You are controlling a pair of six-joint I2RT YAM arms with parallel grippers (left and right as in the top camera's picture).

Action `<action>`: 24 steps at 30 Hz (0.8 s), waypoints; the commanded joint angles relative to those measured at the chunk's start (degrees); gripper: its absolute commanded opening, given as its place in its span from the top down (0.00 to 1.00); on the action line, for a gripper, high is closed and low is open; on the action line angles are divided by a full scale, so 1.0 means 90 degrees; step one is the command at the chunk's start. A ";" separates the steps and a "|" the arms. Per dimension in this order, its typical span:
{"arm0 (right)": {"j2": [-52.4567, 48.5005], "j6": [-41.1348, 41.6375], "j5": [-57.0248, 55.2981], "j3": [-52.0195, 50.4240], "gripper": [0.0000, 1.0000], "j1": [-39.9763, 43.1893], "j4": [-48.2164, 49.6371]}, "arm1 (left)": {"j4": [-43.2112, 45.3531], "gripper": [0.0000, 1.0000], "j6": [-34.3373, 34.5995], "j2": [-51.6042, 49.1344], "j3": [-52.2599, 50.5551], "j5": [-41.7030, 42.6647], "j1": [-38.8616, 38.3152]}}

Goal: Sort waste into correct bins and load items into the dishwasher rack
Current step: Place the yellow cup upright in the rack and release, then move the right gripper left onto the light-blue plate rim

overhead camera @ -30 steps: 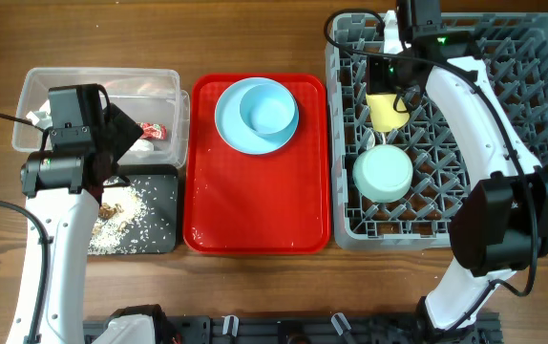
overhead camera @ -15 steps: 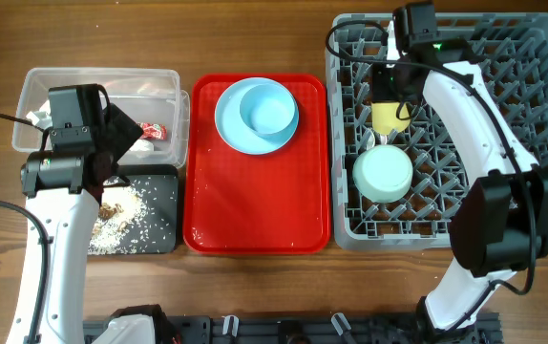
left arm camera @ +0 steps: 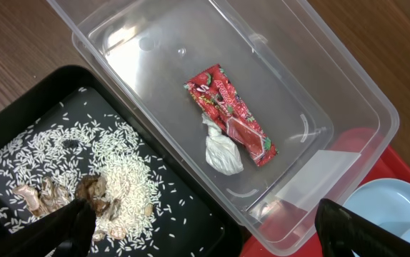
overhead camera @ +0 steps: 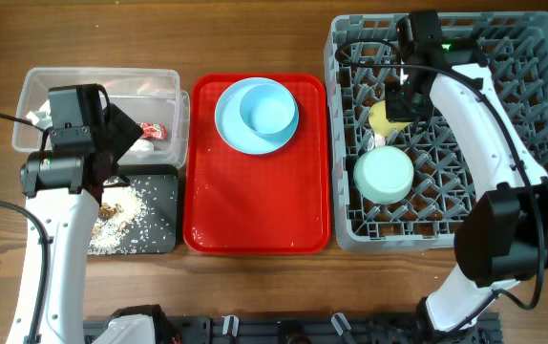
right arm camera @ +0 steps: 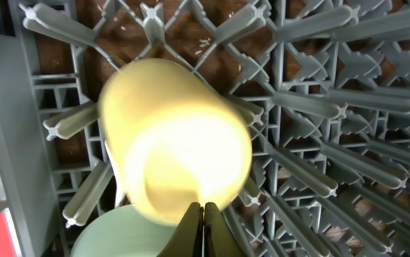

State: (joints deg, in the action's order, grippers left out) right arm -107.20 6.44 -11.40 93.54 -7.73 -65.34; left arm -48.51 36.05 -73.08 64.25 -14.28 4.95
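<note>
The yellow cup [overhead camera: 380, 118] lies among the pegs of the grey dishwasher rack [overhead camera: 532, 115], next to the upturned mint green bowl [overhead camera: 383, 174]. My right gripper [overhead camera: 400, 96] is shut, its tips touching the cup's edge [right arm camera: 173, 135] just above the bowl [right arm camera: 119, 239]. The light blue plate [overhead camera: 231, 129] sits on the red tray with a smaller light blue dish on it. My left gripper [left arm camera: 208, 235] is open and empty above the clear tub [left arm camera: 333, 93] and black tray [left arm camera: 212, 214]. The red wrapper [left arm camera: 232, 118] and white tissue [left arm camera: 221, 151] lie in the tub. Rice scraps [left arm camera: 119, 164] lie in the black tray. I cannot make out the fork or spoon.
The flat red tray [overhead camera: 255, 201] lies between the bins and the rack. The rack's upright pegs [right arm camera: 348, 107] crowd round the cup. Bare wooden table shows along the front and far left.
My right gripper has moved from the rack's far edge toward the near side, down to the yellow cup. The cup has shifted slightly. The left arm has not moved.
</note>
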 commanded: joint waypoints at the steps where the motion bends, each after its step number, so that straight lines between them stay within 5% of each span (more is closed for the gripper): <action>1: 0.0508 0.0010 0.0257 -0.0015 0.94 -0.0032 0.0148 | 0.0000 0.00 -0.0100 0.0058 0.0078 -0.0039 0.0029; 7: 0.0986 -0.0126 0.1217 0.0066 0.88 -0.0034 0.0408 | 0.0000 0.00 -0.0102 0.0058 0.0078 -0.0039 0.0029; 14: 0.1246 -0.0131 0.3893 0.0066 0.79 -0.0194 0.1246 | 0.0000 0.00 -0.0102 0.0058 0.0078 -0.0039 0.0029; 24: 0.0971 -0.0219 0.3072 0.0063 0.49 -0.2057 0.2669 | 0.0000 0.00 -0.0102 0.0058 0.0078 -0.0039 0.0029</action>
State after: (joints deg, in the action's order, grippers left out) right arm -96.88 5.72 18.96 93.49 -20.32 -44.01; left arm -48.53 36.03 -73.06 64.25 -14.28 4.95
